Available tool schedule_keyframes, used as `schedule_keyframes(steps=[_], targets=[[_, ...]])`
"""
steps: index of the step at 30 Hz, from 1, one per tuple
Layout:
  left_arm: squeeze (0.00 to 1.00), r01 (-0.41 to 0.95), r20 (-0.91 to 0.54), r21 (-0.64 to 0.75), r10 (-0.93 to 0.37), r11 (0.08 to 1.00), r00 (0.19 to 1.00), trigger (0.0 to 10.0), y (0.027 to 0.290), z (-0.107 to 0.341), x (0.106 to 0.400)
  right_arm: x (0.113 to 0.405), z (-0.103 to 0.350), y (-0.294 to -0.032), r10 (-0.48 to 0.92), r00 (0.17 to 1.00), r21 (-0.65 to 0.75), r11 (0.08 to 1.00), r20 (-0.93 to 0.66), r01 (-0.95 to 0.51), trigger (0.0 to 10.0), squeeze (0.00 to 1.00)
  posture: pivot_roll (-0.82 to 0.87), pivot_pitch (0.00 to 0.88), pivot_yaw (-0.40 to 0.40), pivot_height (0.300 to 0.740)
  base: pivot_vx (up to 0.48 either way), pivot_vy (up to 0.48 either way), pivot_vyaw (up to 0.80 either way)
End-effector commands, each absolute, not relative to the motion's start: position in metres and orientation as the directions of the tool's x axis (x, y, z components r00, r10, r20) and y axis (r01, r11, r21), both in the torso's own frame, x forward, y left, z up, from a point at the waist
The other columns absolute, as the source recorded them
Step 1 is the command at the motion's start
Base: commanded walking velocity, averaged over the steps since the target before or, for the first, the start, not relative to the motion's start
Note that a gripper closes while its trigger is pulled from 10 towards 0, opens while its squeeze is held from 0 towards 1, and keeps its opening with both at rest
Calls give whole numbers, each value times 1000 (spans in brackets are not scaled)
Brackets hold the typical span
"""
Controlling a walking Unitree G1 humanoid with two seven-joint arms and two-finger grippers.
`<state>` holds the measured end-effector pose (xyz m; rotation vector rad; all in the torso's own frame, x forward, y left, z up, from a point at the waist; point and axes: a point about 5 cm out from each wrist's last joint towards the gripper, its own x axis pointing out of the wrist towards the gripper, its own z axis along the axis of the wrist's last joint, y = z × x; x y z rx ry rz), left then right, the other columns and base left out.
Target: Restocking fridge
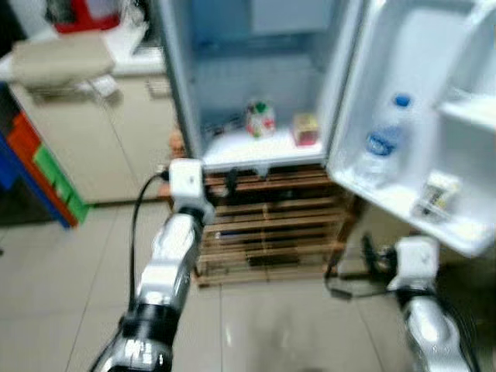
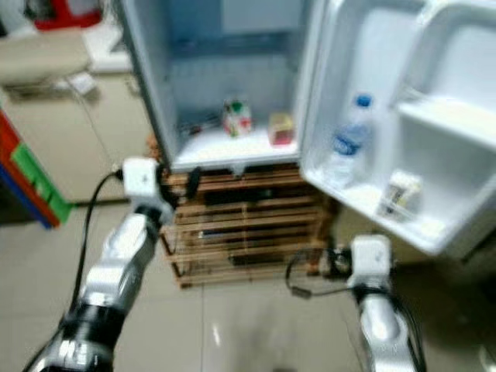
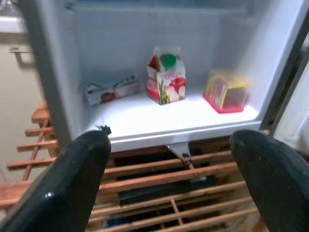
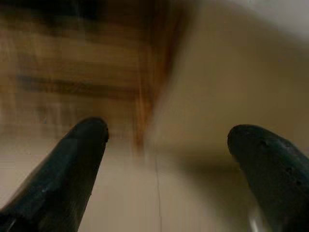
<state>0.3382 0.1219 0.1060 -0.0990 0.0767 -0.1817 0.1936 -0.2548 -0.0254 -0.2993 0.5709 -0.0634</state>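
At the far left stands a beige counter (image 1: 93, 132) with cabinet doors, and beside it the fridge (image 1: 182, 93) with its door swung wide to the right. The left tool (image 3: 169, 159) is raised just before the lower edge of the fridge's bottom shelf (image 3: 159, 121), its two black fingers (image 3: 63, 188) spread wide with nothing between them. On that shelf, from left to right, lie a flat packet (image 3: 113, 89) on its side, a small carton (image 3: 166, 75) standing upright with a green cap and red-and-white print, and a clear box with a red base (image 3: 227, 92); the packet lies right next to the carton, and only the box sits apart. Below the fridge is a wooden slatted rack (image 1: 271, 232) on the tiled floor. Further right, the door's pocket (image 1: 403, 205) holds a clear water bottle (image 1: 384, 143) with a blue cap, upright, and a small pale pack (image 1: 434, 194) leaning near it. The right tool (image 4: 166, 145) hangs low near the floor, its fingers likewise spread and empty, the wrist view blurred. By my judgement the restocking is partly done: several items are already placed, neither tool carries anything, and the next item would have to be fetched from elsewhere.
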Motion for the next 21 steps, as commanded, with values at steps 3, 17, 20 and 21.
schedule_keyframes(steps=[3,17,20,21], targets=[[0,150,-211,-70,-162,986,964,10000,125,83,343,154,-47,-308,-476,593,-413,876,-650,250,10000,0,-248,0,93,740,0,0,0],[0,175,-858,168,57,970,510,10000,190,-50,244,166,93,-448,-954,291,-650,175,75,740,10000,0,-267,7,120,740,0,0,0],[0,188,-874,202,91,961,477,10000,197,-56,233,186,120,-448,-923,363,-531,243,131,812,10000,0,-276,12,124,740,0,0,0],[0,193,-880,214,103,958,464,10000,200,-59,228,195,129,-447,-907,397,-476,288,144,831,10000,0,-278,13,123,740,0,0,0]])
